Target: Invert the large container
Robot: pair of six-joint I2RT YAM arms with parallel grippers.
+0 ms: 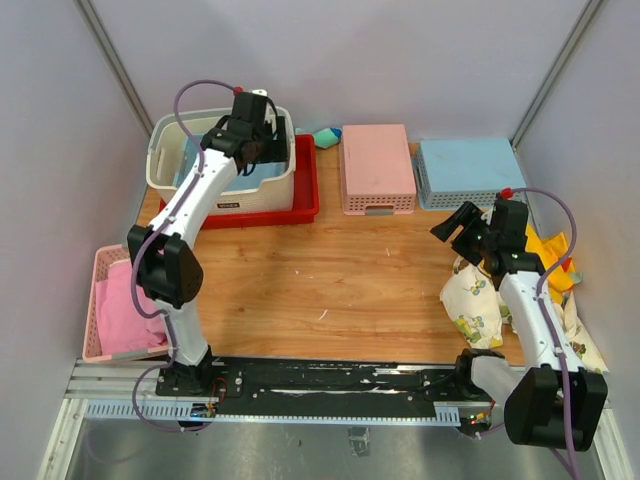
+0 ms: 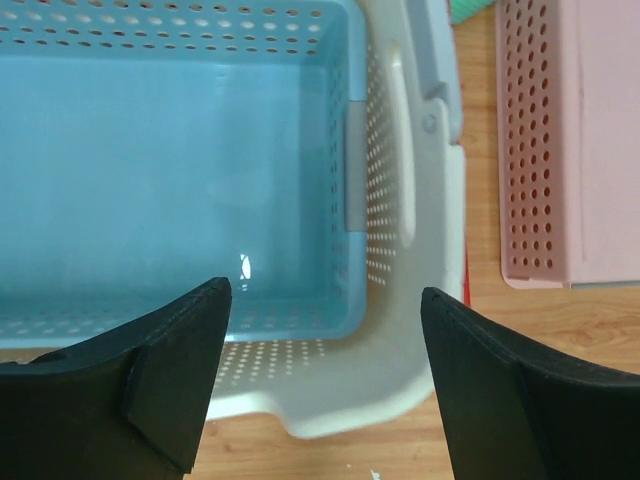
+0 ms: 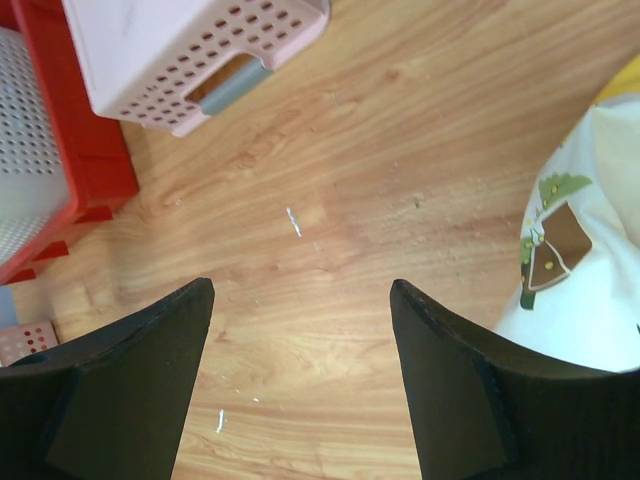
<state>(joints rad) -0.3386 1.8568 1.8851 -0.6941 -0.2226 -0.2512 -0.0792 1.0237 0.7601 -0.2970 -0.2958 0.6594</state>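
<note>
Left gripper (image 1: 260,138) (image 2: 322,295): fingers spread wide, pinching nothing; it hangs over the container's right end.
Container (image 1: 265,192) (image 2: 420,250): right below the left gripper, upright with its mouth facing up. Its perforated right wall and near right corner lie in the gap between the 2 fingers. Touch cannot be told.
Blue basket (image 1: 262,172) (image 2: 150,180): nested inside the container, under and ahead of the left finger.
Red tray (image 1: 305,180) (image 3: 95,150): under the container, showing on the right-finger side of the left gripper.
Pink basket (image 1: 377,165) (image 2: 560,150) (image 3: 190,50): bottom up, beyond the left gripper's right finger, apart from the container; far ahead of the right gripper, to its left.
Right gripper (image 1: 455,222) (image 3: 300,285): fingers spread, nothing between them, above bare table (image 1: 330,270) (image 3: 380,180), well apart from the container.
Printed cloth (image 1: 470,300) (image 3: 580,250): just beside the right gripper's right finger.
</note>
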